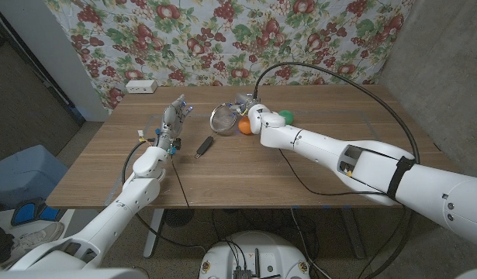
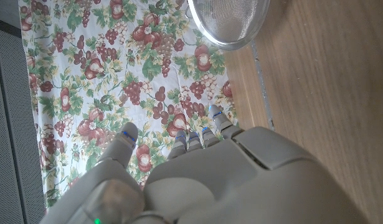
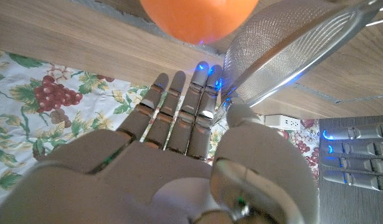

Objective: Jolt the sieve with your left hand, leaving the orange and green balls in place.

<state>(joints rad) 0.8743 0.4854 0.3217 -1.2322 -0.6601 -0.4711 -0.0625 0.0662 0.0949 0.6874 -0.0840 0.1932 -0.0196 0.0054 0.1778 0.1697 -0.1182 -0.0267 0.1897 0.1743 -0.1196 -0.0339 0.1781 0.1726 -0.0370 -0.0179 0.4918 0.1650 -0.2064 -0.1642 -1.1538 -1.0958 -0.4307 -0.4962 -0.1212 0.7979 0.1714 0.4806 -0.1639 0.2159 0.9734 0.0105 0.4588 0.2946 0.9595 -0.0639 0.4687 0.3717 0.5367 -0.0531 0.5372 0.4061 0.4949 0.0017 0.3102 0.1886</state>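
Over the wooden table (image 1: 246, 174) in the head view, the sieve (image 1: 222, 117) sits toward the far side, a separate dark-handled object lying nearer the robot. The left hand (image 1: 173, 121) stands just left of the mesh bowl, fingers raised and parted, holding nothing and not clearly touching the rim; it is idle, held still above the table. The right hand (image 1: 251, 112) sits on the other side, close against the orange ball (image 1: 243, 125), with the green ball (image 1: 286, 117) just beyond it; my guess is it is closing on the sieve's rim to move it. Left wrist view: the left hand (image 2: 197, 180) has its fingers extended and slightly apart, thumb off to one side, and the sieve (image 2: 231, 22) is ahead of the fingertips with a clear gap. Right wrist view: the right hand (image 3: 179, 143) is closing with fingers side by side, the sieve's rim between thumb and fingers, the orange ball (image 3: 197, 15) just past the fingertips and the sieve (image 3: 284, 53) mesh beside the thumb; contact with either I cannot tell.
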